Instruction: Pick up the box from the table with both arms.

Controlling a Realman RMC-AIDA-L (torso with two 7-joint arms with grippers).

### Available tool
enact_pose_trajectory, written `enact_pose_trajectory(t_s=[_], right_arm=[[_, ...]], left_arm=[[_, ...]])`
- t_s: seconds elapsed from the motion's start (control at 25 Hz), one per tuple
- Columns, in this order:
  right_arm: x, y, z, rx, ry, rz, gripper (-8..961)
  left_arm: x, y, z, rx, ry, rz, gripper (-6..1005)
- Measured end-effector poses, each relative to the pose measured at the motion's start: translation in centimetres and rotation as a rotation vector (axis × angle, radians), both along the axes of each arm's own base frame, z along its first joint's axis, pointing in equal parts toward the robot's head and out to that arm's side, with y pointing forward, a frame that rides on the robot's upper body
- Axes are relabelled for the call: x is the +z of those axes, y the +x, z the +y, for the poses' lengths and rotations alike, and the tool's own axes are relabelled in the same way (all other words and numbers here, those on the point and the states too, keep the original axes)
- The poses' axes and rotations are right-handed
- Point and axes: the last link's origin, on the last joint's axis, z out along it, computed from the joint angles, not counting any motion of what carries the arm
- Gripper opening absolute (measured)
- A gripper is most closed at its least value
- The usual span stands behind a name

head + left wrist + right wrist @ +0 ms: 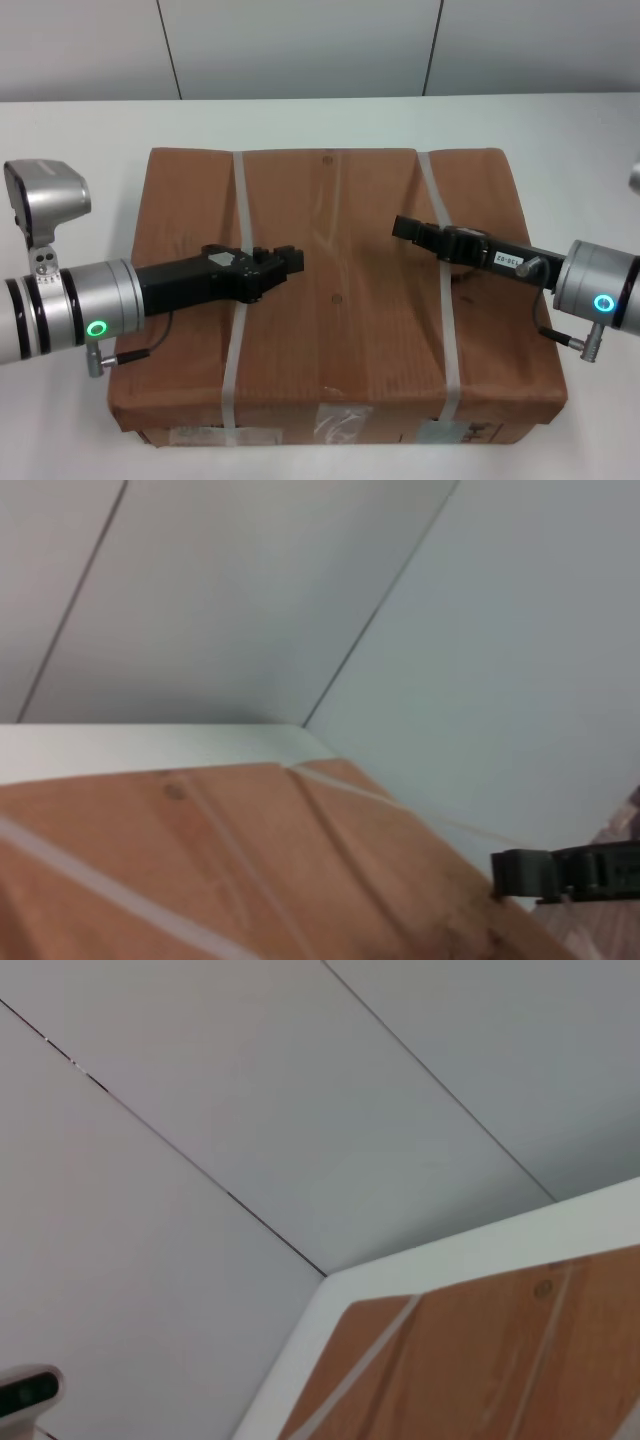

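Note:
The large brown cardboard box (pixel 340 300) lies flat on the white table (pixel 80 130), bound by two whitish straps (pixel 238 330). Labels and clear tape (pixel 340 425) show on its near side. My left gripper (pixel 288 262) hangs over the box top at the left strap, fingers closed on it. My right gripper (pixel 403 228) hangs over the box top at the right strap, also closed on it. The left wrist view shows the box top (pixel 250 860) and the right gripper (pixel 497 872) farther off. The right wrist view shows a box corner (pixel 480 1360).
The table reaches past the box on the left, right and far sides. A pale panelled wall (pixel 300 45) stands behind the table. A silver housing (pixel 45 200) sits on the left arm, beside the box's left edge.

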Motion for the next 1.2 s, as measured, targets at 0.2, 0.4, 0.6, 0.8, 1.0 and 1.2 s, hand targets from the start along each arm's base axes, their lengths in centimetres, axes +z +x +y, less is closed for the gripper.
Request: enact_pose_trajectory(t_s=[0.2, 0.4, 0.6, 0.8, 1.0, 1.2], right_arm=[[0.5, 0.0, -0.3, 0.013, 0.022, 0.030, 37], [0.8, -0.4, -0.6, 0.048, 0.029, 0.051, 39], [1.1, -0.5, -1.0, 0.067, 0.042, 0.077, 38], [1.7, -0.8, -1.3, 0.094, 0.057, 0.113, 36], [2.2, -1.2, -1.6, 0.124, 0.070, 0.145, 35], [2.6, -1.2, -1.8, 0.133, 0.089, 0.164, 36]], left_arm=[[0.4, 0.8, -0.2, -0.052, -0.009, -0.027, 127], [0.9, 1.7, -0.5, -0.106, -0.014, -0.065, 129], [1.6, 2.3, -0.7, -0.147, -0.017, -0.092, 129], [2.3, 2.7, -0.9, -0.177, -0.014, -0.111, 129], [2.7, 3.0, -1.1, -0.201, -0.011, -0.124, 129], [2.7, 3.1, -1.1, -0.207, -0.011, -0.126, 129]])
